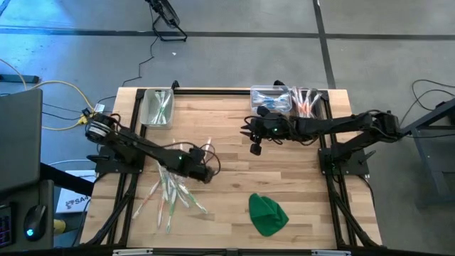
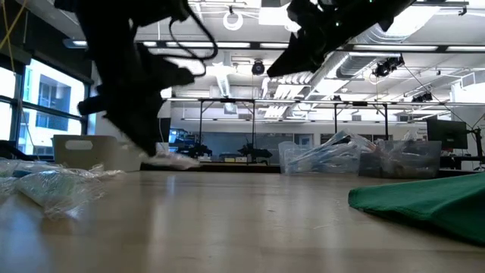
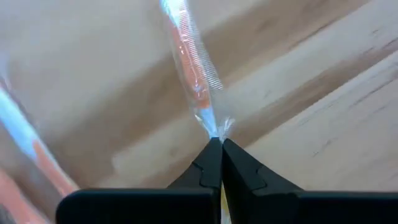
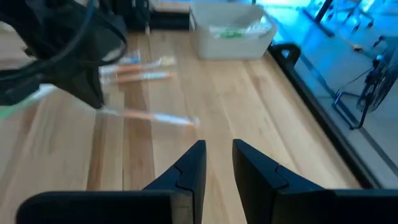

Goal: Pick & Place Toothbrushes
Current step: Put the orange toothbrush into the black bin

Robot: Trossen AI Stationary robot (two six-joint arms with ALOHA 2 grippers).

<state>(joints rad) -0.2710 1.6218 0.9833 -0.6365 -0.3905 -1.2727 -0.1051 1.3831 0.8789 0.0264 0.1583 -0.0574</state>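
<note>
A: On the worktop (image 1: 234, 142), how far along is the sorting?

B: The left pincer (image 3: 216, 144) has its fingers closed on the wrapper end of an orange toothbrush (image 3: 189, 68) at the edge of the loose pile (image 1: 173, 190). That pile holds several toothbrushes, so most of the work looks to be left.

A: Anything placed?

B: The left bin (image 1: 157, 107) holds a few green ones, and the right bins (image 1: 288, 99) hold more.

A: The other arm?

B: The right pincer (image 4: 216, 163) hangs near the right bins, fingers slightly apart, holding nothing. A green cloth (image 1: 267, 213) lies untouched.
</note>
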